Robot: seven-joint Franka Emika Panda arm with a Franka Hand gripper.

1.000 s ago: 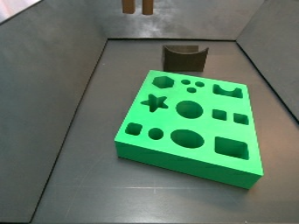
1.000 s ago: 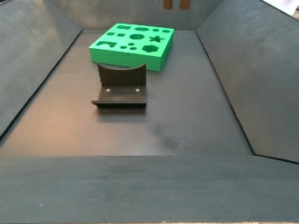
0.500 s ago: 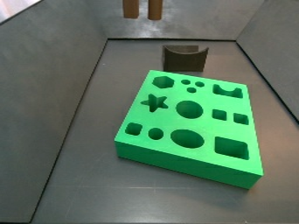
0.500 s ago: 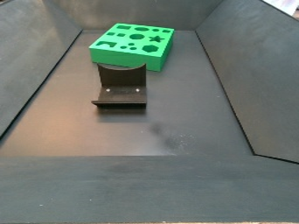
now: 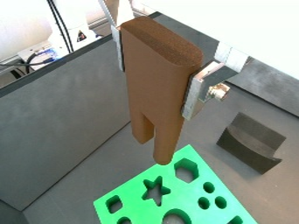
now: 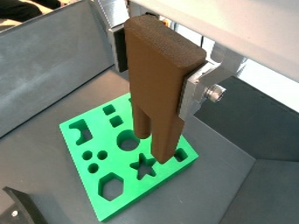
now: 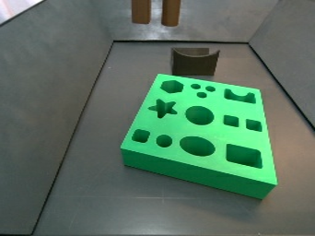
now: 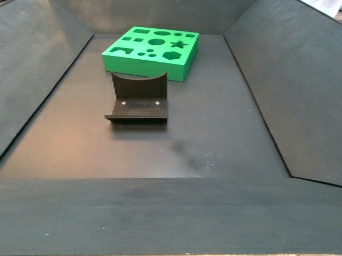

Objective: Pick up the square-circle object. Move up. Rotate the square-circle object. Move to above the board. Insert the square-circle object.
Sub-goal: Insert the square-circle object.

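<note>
Hanging high above the bright green holed board (image 6: 122, 157), the tall mid-brown two-legged square-circle object (image 5: 160, 87) looks rigid, light and smooth-faced; the gripper (image 5: 162, 72) clamps its upper flat sides, a sound hold for a narrow block.

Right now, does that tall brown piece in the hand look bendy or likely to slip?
The square-circle object looks stiff: its edges and two legs stay straight. The hand clamps its flat faces, so slipping seems unlikely. Set on those narrow legs, it might tip.
</note>
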